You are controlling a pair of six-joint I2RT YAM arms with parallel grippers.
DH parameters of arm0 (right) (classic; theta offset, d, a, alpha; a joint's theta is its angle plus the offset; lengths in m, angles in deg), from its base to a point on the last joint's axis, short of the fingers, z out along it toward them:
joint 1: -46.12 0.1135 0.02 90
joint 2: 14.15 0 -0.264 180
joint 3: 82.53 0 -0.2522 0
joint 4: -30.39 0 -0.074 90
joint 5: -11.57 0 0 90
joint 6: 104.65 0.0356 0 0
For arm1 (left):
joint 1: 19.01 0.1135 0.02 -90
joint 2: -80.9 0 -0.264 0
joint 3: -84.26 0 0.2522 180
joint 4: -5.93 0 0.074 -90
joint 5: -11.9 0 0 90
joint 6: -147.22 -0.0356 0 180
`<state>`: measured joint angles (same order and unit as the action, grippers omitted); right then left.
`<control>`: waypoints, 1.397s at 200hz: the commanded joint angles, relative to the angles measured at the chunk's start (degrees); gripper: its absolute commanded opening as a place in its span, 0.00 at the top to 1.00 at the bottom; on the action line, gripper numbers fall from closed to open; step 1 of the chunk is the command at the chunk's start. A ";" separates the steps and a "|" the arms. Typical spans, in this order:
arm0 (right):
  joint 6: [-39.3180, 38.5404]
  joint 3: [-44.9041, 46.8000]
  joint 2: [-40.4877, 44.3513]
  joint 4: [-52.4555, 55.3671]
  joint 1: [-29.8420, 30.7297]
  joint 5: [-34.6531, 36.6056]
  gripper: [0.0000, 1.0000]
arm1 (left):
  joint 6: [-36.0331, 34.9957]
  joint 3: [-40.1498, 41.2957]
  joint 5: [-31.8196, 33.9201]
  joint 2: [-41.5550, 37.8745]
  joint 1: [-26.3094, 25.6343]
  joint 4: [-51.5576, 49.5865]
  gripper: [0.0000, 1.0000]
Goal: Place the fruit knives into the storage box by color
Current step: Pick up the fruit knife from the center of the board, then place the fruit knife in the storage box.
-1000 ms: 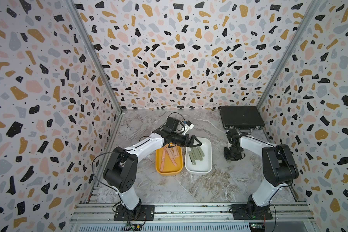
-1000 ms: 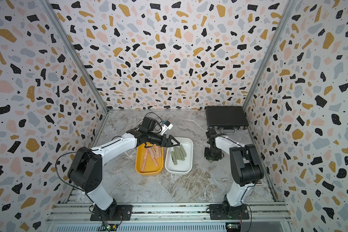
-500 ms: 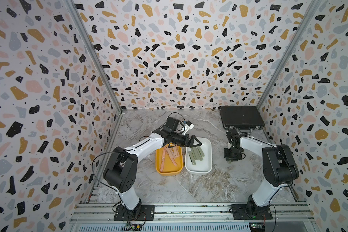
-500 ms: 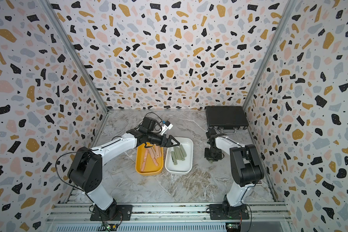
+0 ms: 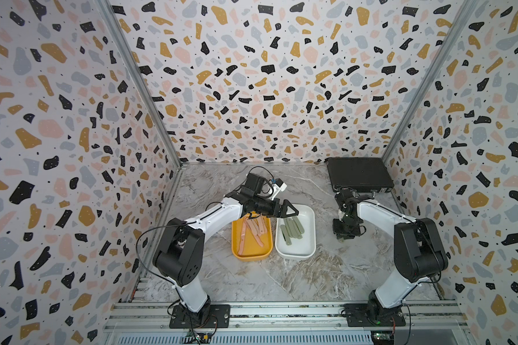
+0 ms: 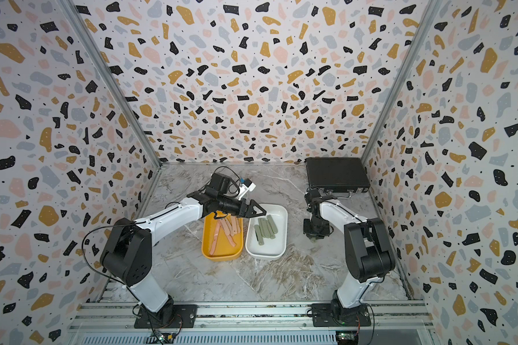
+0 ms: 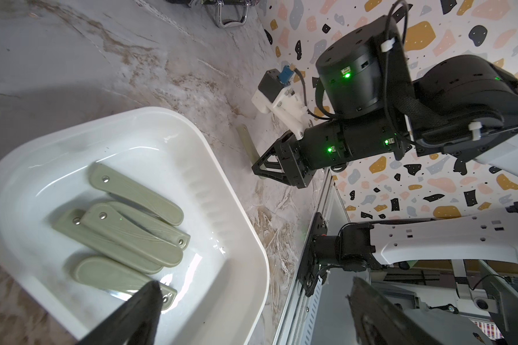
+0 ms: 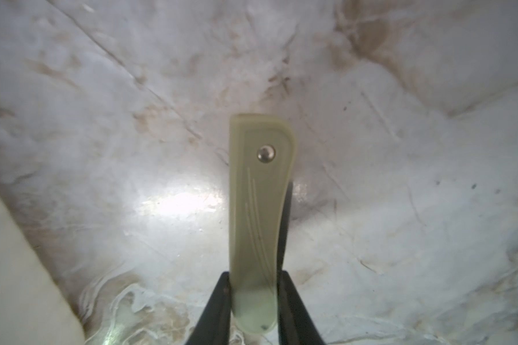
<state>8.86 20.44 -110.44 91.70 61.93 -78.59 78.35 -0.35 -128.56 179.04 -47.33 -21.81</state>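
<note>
Several pink fruit knives (image 5: pixel 253 230) lie in an orange storage box (image 5: pixel 251 256). Beside it, several green fruit knives (image 5: pixel 293 228) (image 7: pixel 126 230) lie in a white storage box (image 5: pixel 295 254) (image 7: pixel 245 239). My left gripper (image 5: pixel 293 210) (image 6: pixel 262 211) (image 7: pixel 253 286) hovers open and empty over the far ends of both boxes. To the right of the white box, my right gripper (image 5: pixel 344 236) (image 6: pixel 313 237) (image 8: pixel 254 276) points down at the table. It is shut on one end of a green fruit knife (image 8: pixel 259 209) (image 7: pixel 248 146), which sits low over the marble.
A black case (image 5: pixel 358 174) lies at the back right corner, just behind the right arm. Terrazzo-patterned walls close in three sides. An aluminium rail (image 5: pixel 281 313) with both arm bases runs along the front edge.
The right gripper's jaws have drawn in onto the green knife. The right arm has risen slightly; the left arm stays nearly where it was.
</note>
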 commanded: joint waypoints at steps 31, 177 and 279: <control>0.21 -8.27 2.60 6.65 4.30 1.37 0.82 | -1.29 -0.91 -0.41 -1.73 1.72 -0.21 0.03; 2.87 -30.24 -12.34 8.50 21.41 -0.57 0.82 | -13.52 1.90 -0.84 -9.77 15.62 -16.36 0.03; 4.00 -23.33 -15.51 1.65 22.51 -5.17 0.79 | -21.01 3.13 9.86 -14.14 18.99 -26.41 0.06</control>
<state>12.03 -4.93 -126.42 94.63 84.29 -82.22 60.21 3.49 -122.73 165.01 -28.75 -44.26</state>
